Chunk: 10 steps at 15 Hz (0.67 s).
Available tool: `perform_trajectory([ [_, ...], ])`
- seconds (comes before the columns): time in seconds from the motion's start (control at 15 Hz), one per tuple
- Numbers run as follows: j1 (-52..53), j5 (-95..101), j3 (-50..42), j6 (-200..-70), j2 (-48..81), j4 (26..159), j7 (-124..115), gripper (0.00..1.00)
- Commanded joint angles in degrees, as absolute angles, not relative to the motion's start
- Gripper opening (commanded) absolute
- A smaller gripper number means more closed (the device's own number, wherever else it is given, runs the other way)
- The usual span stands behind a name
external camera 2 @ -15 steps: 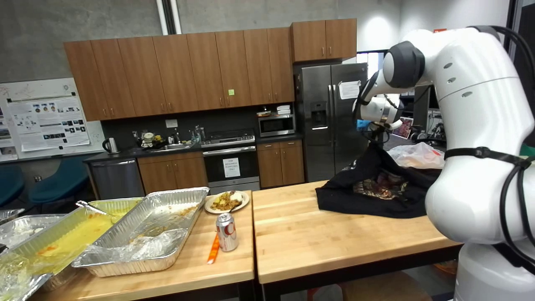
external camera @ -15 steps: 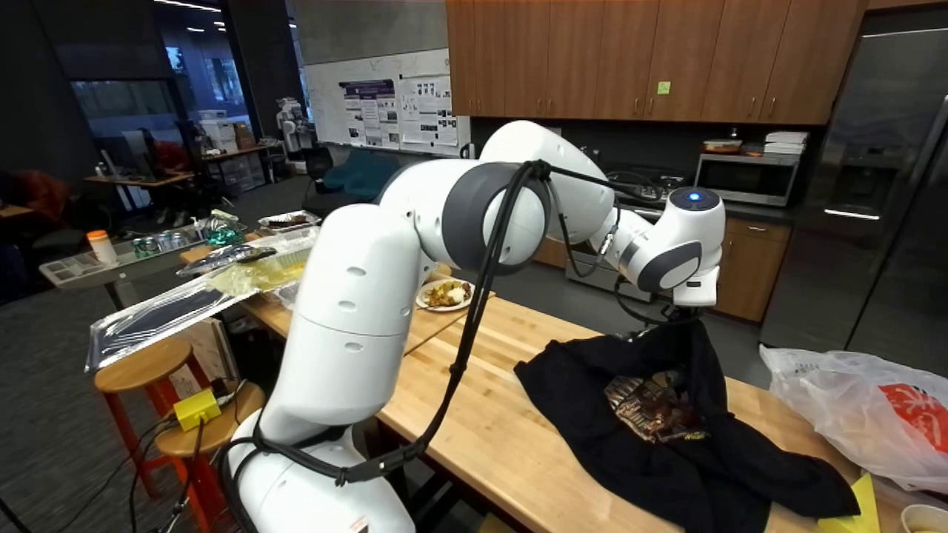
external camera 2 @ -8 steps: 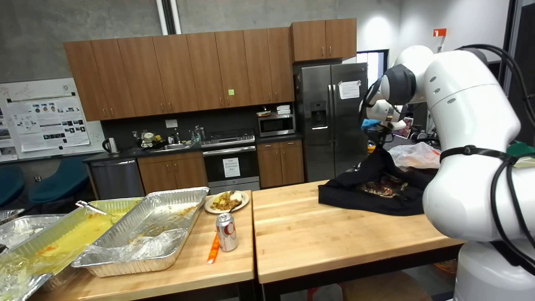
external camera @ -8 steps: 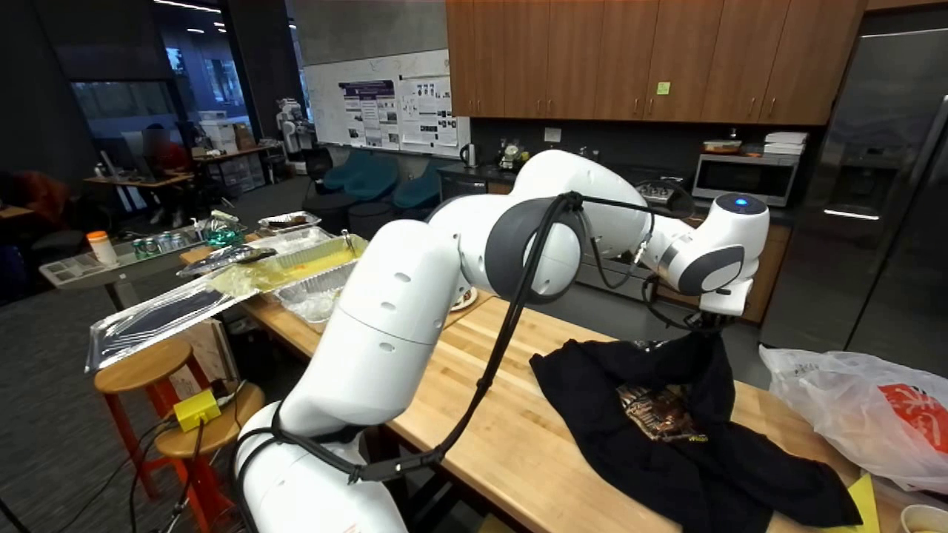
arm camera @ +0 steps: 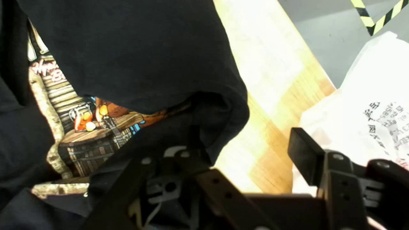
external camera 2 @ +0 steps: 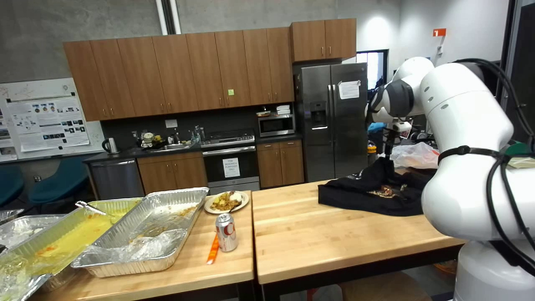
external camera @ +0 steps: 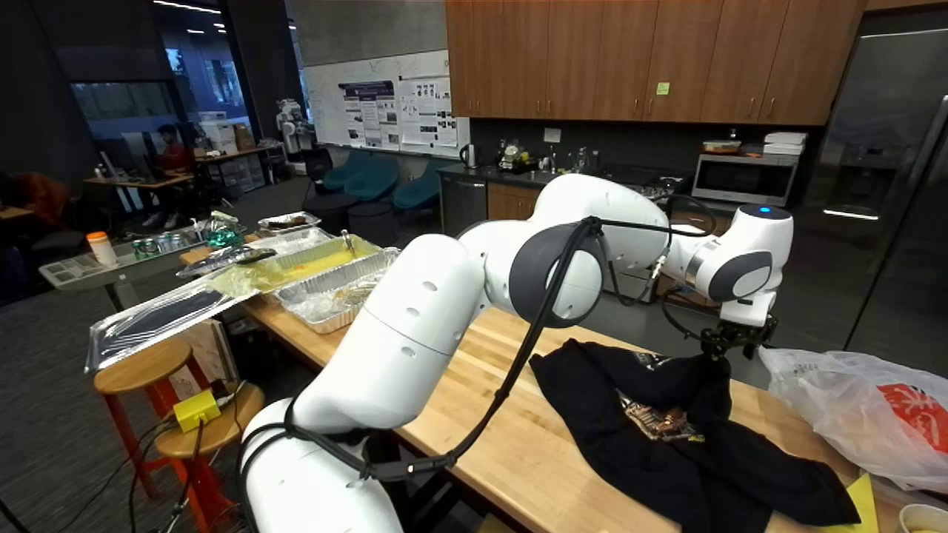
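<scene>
- Gripper [arm camera: 250, 150] is down by the shirt's far right corner. Fingers [arm camera: 305, 156] stand apart, nothing clamped. In the wrist view one side is over cloth, the other over the bag [external camera: 837, 400]; can't tell if the cloth is touched.
- Shirt [external camera: 666, 466]: black, on the right table [external camera: 548, 459], bag to its right.
- Done, by my read: a flap [arm camera: 143, 57] lies over part of the print [arm camera: 92, 127], and no cloth is pinched.
- Not done: print half exposed; cloth stands in a peak [external camera 2: 382, 169] under the gripper; sleeve [external camera: 807, 488] sprawls near right, by the yellow paper [external camera: 863, 511].
- Overall I'd call it partway: shirt neither flat nor squared up. Shirt's near side is partly behind the arm in an exterior view, so no call there.
- Can [external camera 2: 227, 238], plate [external camera 2: 209, 205] and tray [external camera 2: 133, 267] sit on the left table [external camera 2: 196, 271], well apart from the shirt; look uninvolved.
</scene>
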State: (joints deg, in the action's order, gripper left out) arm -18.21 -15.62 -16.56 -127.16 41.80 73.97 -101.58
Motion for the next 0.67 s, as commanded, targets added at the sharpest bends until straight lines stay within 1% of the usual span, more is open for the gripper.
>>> perform_trajectory([
  [0.0, -16.10, -13.13, -15.97, -132.23, 33.57, 83.88, -92.04, 0.99],
  [0.4, -12.88, -13.01, -13.00, -138.22, 20.65, 100.22, -73.92, 1.00],
  [0.6, -11.16, -10.17, -13.14, -140.97, 15.36, 109.17, -65.86, 1.00],
])
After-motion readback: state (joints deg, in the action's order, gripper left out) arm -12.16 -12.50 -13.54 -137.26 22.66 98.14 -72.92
